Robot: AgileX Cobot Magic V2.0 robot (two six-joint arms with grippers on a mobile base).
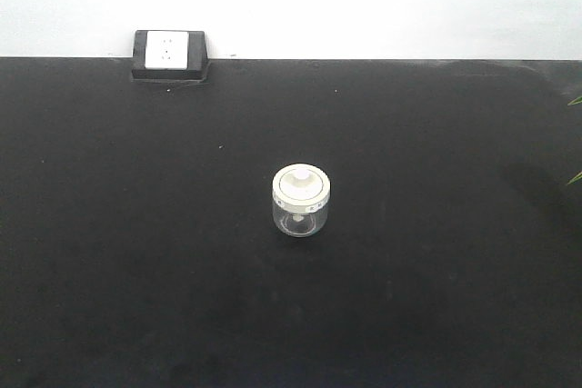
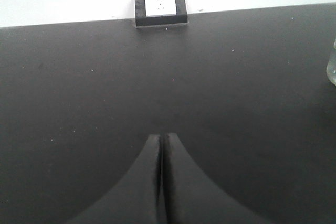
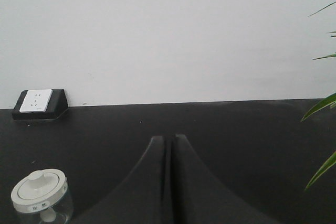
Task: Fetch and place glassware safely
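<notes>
The glassware, a small clear jar (image 1: 301, 202) with a cream-white knobbed lid, stands upright in the middle of the black table (image 1: 118, 252). Neither arm shows in the front view. In the right wrist view the jar (image 3: 41, 198) sits at the lower left, apart from my right gripper (image 3: 169, 138), whose dark fingers are shut together with nothing between them. My left gripper (image 2: 161, 136) is also shut and empty; only a sliver of the jar (image 2: 332, 66) shows at that view's right edge.
A black-framed white socket box (image 1: 168, 54) sits at the table's back edge against the white wall. Green plant leaves (image 3: 321, 129) reach in from the right side.
</notes>
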